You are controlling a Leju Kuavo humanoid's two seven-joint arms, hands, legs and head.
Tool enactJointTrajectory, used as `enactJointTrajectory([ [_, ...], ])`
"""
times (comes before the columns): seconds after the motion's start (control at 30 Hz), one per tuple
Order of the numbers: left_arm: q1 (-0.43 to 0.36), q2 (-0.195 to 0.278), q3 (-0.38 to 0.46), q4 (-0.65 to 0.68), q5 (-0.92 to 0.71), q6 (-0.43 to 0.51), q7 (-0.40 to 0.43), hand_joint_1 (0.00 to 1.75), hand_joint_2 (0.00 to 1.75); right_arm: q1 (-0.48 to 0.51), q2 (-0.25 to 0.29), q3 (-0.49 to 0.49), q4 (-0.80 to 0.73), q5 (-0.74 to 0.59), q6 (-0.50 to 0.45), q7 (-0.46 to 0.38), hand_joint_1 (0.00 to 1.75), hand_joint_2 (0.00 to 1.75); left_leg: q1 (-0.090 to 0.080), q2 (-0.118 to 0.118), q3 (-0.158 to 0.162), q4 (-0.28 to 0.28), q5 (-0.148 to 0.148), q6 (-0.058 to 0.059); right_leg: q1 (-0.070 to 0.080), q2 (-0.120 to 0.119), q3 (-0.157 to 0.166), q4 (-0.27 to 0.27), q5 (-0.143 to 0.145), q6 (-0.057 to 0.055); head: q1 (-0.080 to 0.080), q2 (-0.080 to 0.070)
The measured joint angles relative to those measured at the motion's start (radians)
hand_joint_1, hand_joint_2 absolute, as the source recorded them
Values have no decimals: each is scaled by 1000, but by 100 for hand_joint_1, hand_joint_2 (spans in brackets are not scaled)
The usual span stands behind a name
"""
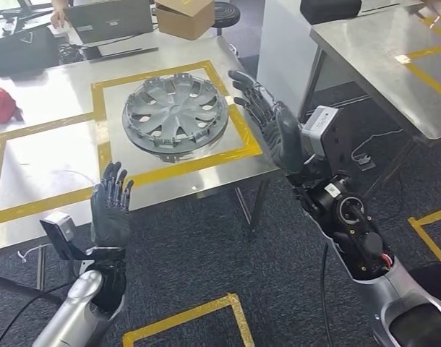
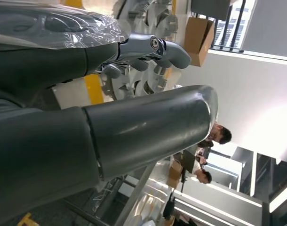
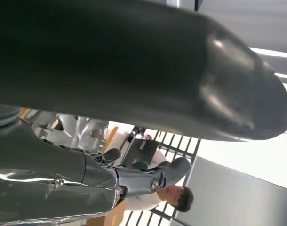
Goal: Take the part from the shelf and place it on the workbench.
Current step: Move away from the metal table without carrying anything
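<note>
The floor [image 1: 207, 260] is dark grey carpet with yellow tape lines on it. A shiny metal worktop [image 1: 54, 155] stands on it, marked with yellow tape squares [image 1: 101, 119]. The part, a round grey wheel cover [image 1: 176, 112], lies flat inside the tape square nearest the right edge of the worktop. Nothing is touching it.

The left hand [image 1: 111, 206] is held up just off the front edge of the worktop, with its fingers [image 1: 116, 181] spread apart and pointing up. It holds nothing. The right hand [image 1: 270, 119] is up by the right edge of the worktop, near the wheel cover but not touching it. Its fingers [image 1: 246, 87] are spread apart too, and it holds nothing. In the left wrist view, the left hand's thick thumb [image 2: 149, 122] and one darker finger [image 2: 160, 49] stick out with the wheel cover [image 2: 135, 84] behind them.

At the far edge of the worktop sit a brown cardboard box [image 1: 184, 16], a grey laptop [image 1: 109, 20] and a black bag [image 1: 22, 49]. A red thing [image 1: 3, 105] lies at the left edge. A second metal worktop [image 1: 382, 58] stands off to the right. A person [image 3: 170, 197] with dark hair shows in the right wrist view.
</note>
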Motion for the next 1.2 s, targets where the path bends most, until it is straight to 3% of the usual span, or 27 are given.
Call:
enactJointTrajectory([
  [0.07,-1,1,0,0,0,0,0,0,0,1,0,0,0,0,0,0,0,0,5,0,84,-87,49,-3,-4,1,-29,8,19,9,-1,0],
  [0.13,-3,1,0,-5,0,0,0,0,0,0,0,0,-4,0,1,0,0,0,5,-1,192,-234,43,3,-4,3,-48,18,32,21,-1,0],
  [0.2,-5,1,0,-9,0,0,0,0,0,0,0,-1,-7,0,2,0,0,0,1,-4,241,-307,20,13,-2,2,-54,24,40,29,1,0],
  [0.37,-4,1,0,-10,-1,1,1,0,0,-1,-1,-1,-7,0,4,1,0,0,-1,-4,231,-306,27,24,-2,3,-54,18,53,38,5,0],
  [0.43,-4,1,0,-11,-2,2,6,0,0,1,-3,-1,-8,0,6,9,0,0,-1,-1,201,-309,55,47,-5,4,-90,112,-32,52,10,0],
  [0.5,-3,1,0,-13,-2,3,11,0,0,2,-6,-1,-8,0,8,17,0,0,-2,3,160,-309,91,65,-7,4,-136,275,-147,62,17,0],
  [0.53,-2,2,0,-13,-2,3,12,0,0,2,-7,-1,-8,0,8,18,0,0,-3,3,145,-308,102,65,-6,5,-138,323,-157,63,20,0],
  [0.57,-1,2,0,-13,-2,4,12,0,0,2,-7,-1,-8,0,8,19,0,0,-5,3,131,-307,112,65,-6,5,-125,339,-146,61,22,0],
  [0.6,0,3,0,-13,-2,5,12,0,0,1,-7,-1,-8,0,9,19,0,0,-6,2,118,-307,122,63,-5,5,-93,316,-120,58,24,0],
  [0.67,2,4,0,-17,-2,8,16,0,0,-4,-7,-1,-8,0,11,20,0,0,-9,1,98,-305,140,57,0,5,12,183,-87,45,30,0],
  [0.7,2,6,0,-21,-2,10,18,0,0,-7,-7,-1,-8,0,13,20,0,0,-9,1,92,-304,149,53,3,6,63,108,-90,40,31,0],
  [0.77,3,8,0,-28,-2,12,21,0,0,-13,-7,-1,-8,0,16,20,0,0,-9,2,88,-308,166,42,10,6,108,28,-106,31,33,0],
  [0.83,5,10,0,-32,-1,12,24,0,0,-15,-7,0,-8,-2,18,21,0,0,-8,1,85,-314,179,30,10,4,101,15,-90,21,34,0],
  [0.87,7,12,0,-34,-1,13,25,0,0,-15,-7,1,-8,-3,19,21,0,0,-8,0,76,-305,166,24,7,2,94,9,-78,13,32,0],
  [0.93,9,17,0,-38,-1,15,28,0,0,-15,-7,3,-8,-5,22,22,0,0,-6,-1,41,-229,87,14,1,-2,71,0,-51,0,19,0],
  [1.0,13,20,0,-41,0,15,29,0,0,-13,-7,5,-7,-7,27,26,0,0,-3,0,-2,-88,-5,4,1,-3,40,0,-27,-5,7,0],
  [1.03,16,21,0,-41,0,15,30,0,0,-11,-7,7,-6,-8,30,29,0,0,-2,0,-13,-31,-22,0,1,-3,25,1,-17,-5,5,0],
  [1.07,18,23,0,-41,0,15,30,0,0,-9,-7,9,-5,-9,33,31,0,0,-1,0,-9,-3,-14,-3,1,-3,9,3,-7,-4,4,0],
  [1.1,19,24,0,-41,1,16,31,0,0,-7,-7,11,-4,-9,36,32,0,0,1,0,13,-13,10,-4,0,-3,-5,5,3,-2,3,0],
  [1.13,19,25,0,-42,2,16,31,0,0,-5,-7,15,-3,-9,39,32,0,0,3,0,55,-61,38,-4,0,-3,-17,9,11,2,2,0],
  [1.2,18,26,0,-47,4,18,31,0,0,-3,-7,22,-1,-9,43,33,0,0,3,-1,162,-208,54,4,1,-2,-37,18,24,12,2,0],
])
